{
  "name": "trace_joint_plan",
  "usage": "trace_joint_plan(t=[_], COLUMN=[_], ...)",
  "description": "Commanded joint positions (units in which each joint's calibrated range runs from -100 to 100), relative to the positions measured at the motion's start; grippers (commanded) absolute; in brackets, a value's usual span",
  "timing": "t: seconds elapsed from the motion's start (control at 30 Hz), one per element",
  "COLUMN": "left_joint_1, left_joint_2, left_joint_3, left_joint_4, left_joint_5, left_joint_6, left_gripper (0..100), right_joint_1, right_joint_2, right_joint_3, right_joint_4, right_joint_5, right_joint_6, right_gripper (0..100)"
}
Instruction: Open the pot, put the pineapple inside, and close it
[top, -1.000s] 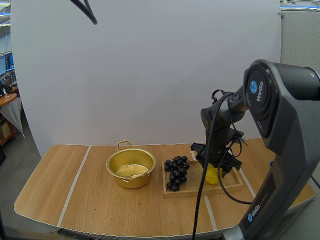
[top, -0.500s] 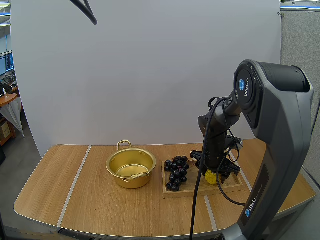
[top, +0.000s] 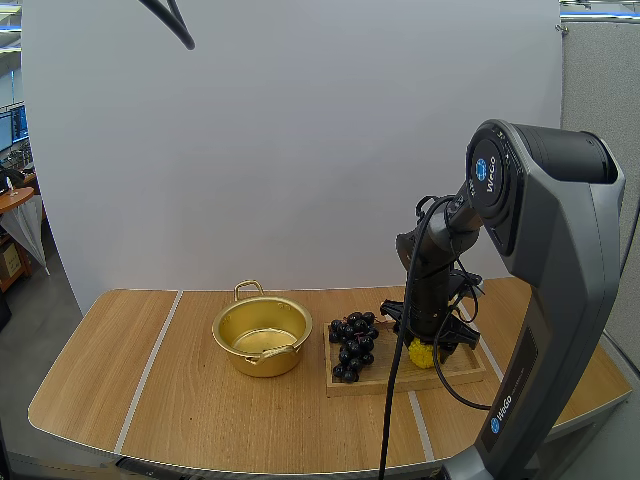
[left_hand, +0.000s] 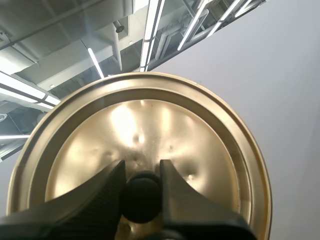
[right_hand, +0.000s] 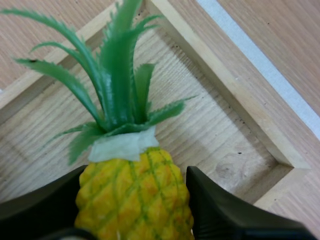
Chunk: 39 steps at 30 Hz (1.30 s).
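Observation:
A small yellow pineapple (right_hand: 134, 185) with green leaves (right_hand: 112, 75) lies in the wooden tray (right_hand: 235, 125). My right gripper (right_hand: 134, 212) is down over it, and its black fingers (right_hand: 225, 210) press the fruit's body from both sides. In the high view the right gripper (top: 425, 338) stands on the pineapple (top: 421, 354) at the right end of the tray (top: 390, 380). The gold pot (top: 260, 336) sits uncovered to the left of the tray. My left gripper (left_hand: 141, 175) holds the gold lid (left_hand: 200, 150) up in the air, pinching its black knob (left_hand: 141, 197).
A bunch of dark grapes (top: 353, 346) lies at the left end of the tray, between the pot and the pineapple. The right arm's large grey body (top: 560, 300) rises at the table's right side. Bare wooden tabletop (top: 130, 380) extends left of the pot.
The right arm has swung in and lowered its gripper onto the pineapple. Over the last half second it has barely moved. Pot, grapes and tray stay put.

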Motion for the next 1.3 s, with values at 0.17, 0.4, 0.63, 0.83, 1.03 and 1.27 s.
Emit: trace_joint_plan(t=[0.17, 0.4, 0.63, 0.83, 1.03, 1.27], left_joint_1=[-0.20, -0.20, -0.20, -0.20, -0.20, -0.20], left_joint_2=[-0.10, -0.10, -0.10, -0.10, -0.10, -0.10], left_joint_3=[-0.43, -0.43, -0.43, -0.43, -0.43, -0.43], left_joint_4=[0.31, 0.31, 0.31, 0.31, 0.31, 0.31], left_joint_5=[-1.48, -1.48, -1.48, -1.48, -1.48, -1.48], left_joint_6=[-0.64, -0.64, -0.64, -0.64, -0.64, -0.64], left_gripper=[0, 0, 0, 0, 0, 0], right_joint_1=[-0.29, -0.29, -0.29, 2.99, 9.71, 11.36], right_joint_2=[-0.37, -3.89, -16.08, -28.96, -41.45, -54.21], right_joint_3=[-0.35, -2.74, -8.84, -11.24, -11.24, -11.24], right_joint_4=[-1.39, -1.27, 1.75, 7.44, 9.05, 9.34], right_joint_5=[0.95, 1.51, 1.79, 1.43, 5.89, 16.95], right_joint_6=[0.05, -2.96, -16.79, -29.77, -38.32, -34.60], right_gripper=[0, 0, 0, 0, 0, 0])
